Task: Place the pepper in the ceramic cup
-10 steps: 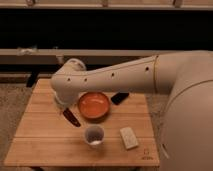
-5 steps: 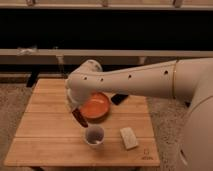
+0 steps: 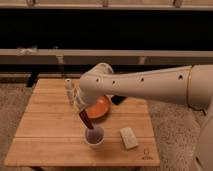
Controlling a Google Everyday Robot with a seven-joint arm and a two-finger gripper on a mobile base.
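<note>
The white ceramic cup (image 3: 94,136) stands on the wooden table (image 3: 45,135), near its front middle. My gripper (image 3: 81,112) hangs just above and to the left of the cup, at the end of the white arm that reaches in from the right. It is shut on the dark red-brown pepper (image 3: 86,120). The pepper points down and to the right, with its lower tip at the cup's mouth. The fingers are largely hidden behind the wrist.
An orange bowl (image 3: 101,107) sits just behind the cup, partly covered by the arm. A small pale shaker bottle (image 3: 68,86) stands at the back left. A pale block (image 3: 129,137) lies right of the cup. A dark object (image 3: 118,100) lies right of the bowl.
The gripper has carried the pepper to the right and forward, from left of the bowl to just over the cup. The pepper's tip now reaches the cup's mouth.
</note>
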